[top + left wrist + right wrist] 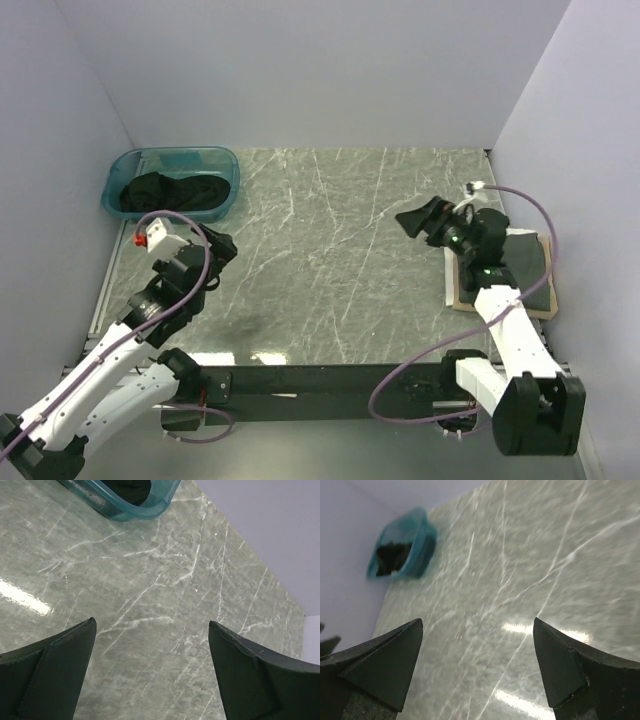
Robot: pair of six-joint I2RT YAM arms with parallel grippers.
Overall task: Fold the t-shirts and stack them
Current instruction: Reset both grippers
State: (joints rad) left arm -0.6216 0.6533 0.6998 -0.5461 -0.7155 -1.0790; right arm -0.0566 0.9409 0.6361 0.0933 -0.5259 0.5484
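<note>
Black t-shirts [170, 192] lie crumpled in the teal tub [225, 160] at the back left; they also show in the left wrist view [131, 487] and the right wrist view [389, 559]. A folded dark grey-olive t-shirt [530, 262] lies on a folded tan t-shirt [458, 292] at the right edge, partly hidden by the right arm. My left gripper [222, 250] [152, 630] is open and empty above bare table, just in front of the tub. My right gripper [422, 218] [477, 625] is open and empty, left of the folded stack.
The marble tabletop [330, 260] is walled on the left, back and right. The tub's rim shows in the left wrist view [150, 510] and the whole tub in the right wrist view [417, 540]. A purple cable [530, 200] loops over the stack.
</note>
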